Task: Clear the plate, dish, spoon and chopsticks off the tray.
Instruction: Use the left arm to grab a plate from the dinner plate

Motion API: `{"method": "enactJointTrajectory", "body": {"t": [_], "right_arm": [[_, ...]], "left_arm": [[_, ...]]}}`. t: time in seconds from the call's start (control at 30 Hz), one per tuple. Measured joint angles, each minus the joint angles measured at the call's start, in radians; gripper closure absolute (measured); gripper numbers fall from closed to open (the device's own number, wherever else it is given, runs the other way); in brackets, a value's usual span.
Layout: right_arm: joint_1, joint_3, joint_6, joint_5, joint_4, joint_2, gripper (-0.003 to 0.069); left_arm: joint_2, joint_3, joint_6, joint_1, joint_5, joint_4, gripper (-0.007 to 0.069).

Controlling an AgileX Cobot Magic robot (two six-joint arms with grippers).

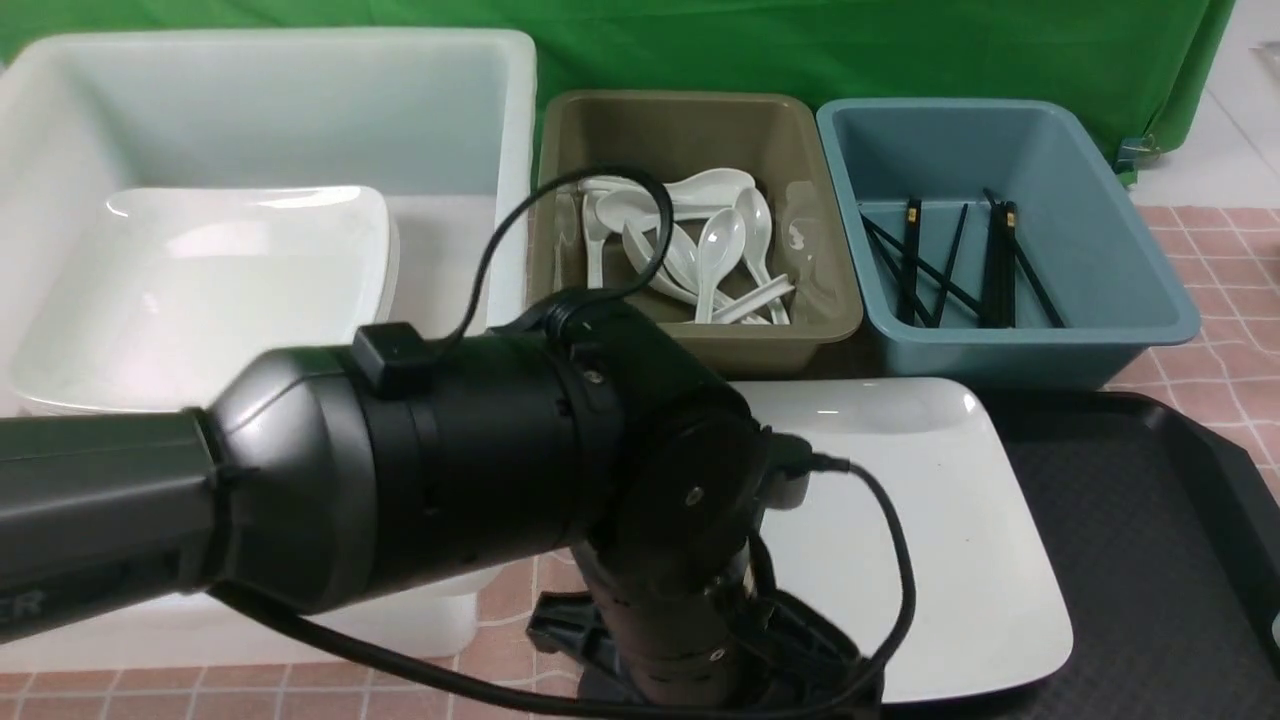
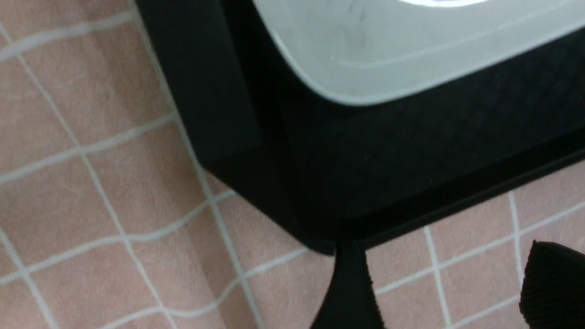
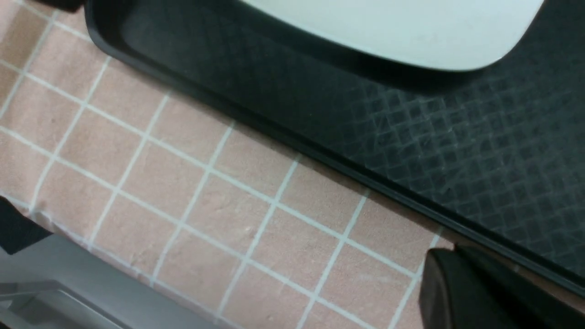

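Right now the large glossy white square plate point(image 1: 940, 520) is lying flat on the big black textured plastic tray point(image 1: 1130, 560), filling the tray's nine o'clock half. No small dish is showing in any view. White soup spoons point(image 1: 700, 250) are lying heaped in the olive plastic bin point(image 1: 790, 330) at the plate's twelve o'clock. Black gold-banded chopsticks point(image 1: 950, 270) are lying in the blue plastic bin point(image 1: 1100, 200) at one o'clock. So I am judging the plate to be the main piece left to clear. At ten o'clock a big white tub point(image 1: 300, 100) is holding another white square platter point(image 1: 200, 290), the likely destination.

The grey-and-black left arm point(image 1: 400, 480) is reaching in from nine o'clock and pointing down at the tray's near corner. The left gripper point(image 2: 450, 297) is standing spread, with only pink checked tablecloth point(image 2: 91, 160) between its fingers. One fingertip is sitting right at the tray's cut-off corner, apart from the plate's rounded corner. Of the right gripper point(image 3: 461, 292) only the dark fingertips are showing, near the tray's rim, and its jaws are standing shut.

Closing from here would be risking a catch on the tray's rim instead of the plate, dragging both. Even on the plate, pinching one shallow, slick rim is inviting a slip or a tilt, since the plate is so wide.
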Motion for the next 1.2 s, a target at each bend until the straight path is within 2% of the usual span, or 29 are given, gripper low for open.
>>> {"method": "enactJointTrajectory", "body": {"t": [0.23, 0.7, 1.07, 1.2], "right_arm": [[0.0, 0.0, 0.0, -0.021, 0.0, 0.0, 0.0627], [0.0, 0.0, 0.0, -0.023, 0.0, -0.001, 0.0615], [0.0, 0.0, 0.0, -0.022, 0.0, -0.044, 0.0611], [0.0, 0.0, 0.0, -0.022, 0.0, -0.049, 0.0603]], "left_arm": [[0.052, 0.0, -0.107, 0.0, -0.072, 0.066, 0.0132], [0.134, 0.0, -0.163, 0.035, -0.156, 0.049, 0.0131], [0.184, -0.001, -0.188, 0.038, -0.166, 0.049, 0.0131], [0.193, -0.003, -0.242, 0.038, -0.183, 0.043, 0.0131]]}}
